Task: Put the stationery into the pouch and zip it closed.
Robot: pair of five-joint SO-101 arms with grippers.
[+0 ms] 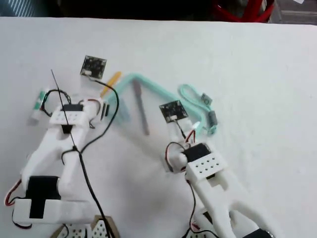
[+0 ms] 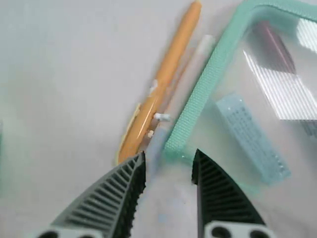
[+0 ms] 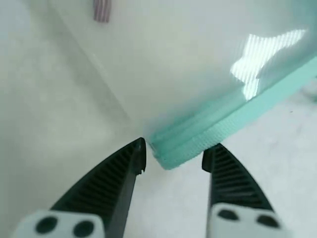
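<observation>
Left claw (image 2: 168, 156): black ribbed jaws a narrow way apart, holding nothing, at the pouch's near corner.
Right claw (image 3: 176, 147): jaws parted either side of another corner, not pinched shut.
Pouch (image 1: 148, 82): clear soft plastic pouch with woven teal edging, flat on the white table (image 1: 257, 59) between the arms; a dark slim pen (image 1: 141, 109) lies inside.
Orange plastic pen (image 2: 168, 74): outside, just beside the pouch's edging.
Handling: the pouch is likely limp and slippery, so grip its edging. The pen looks light, stiff and apt to roll; pinch mid-barrel.
</observation>
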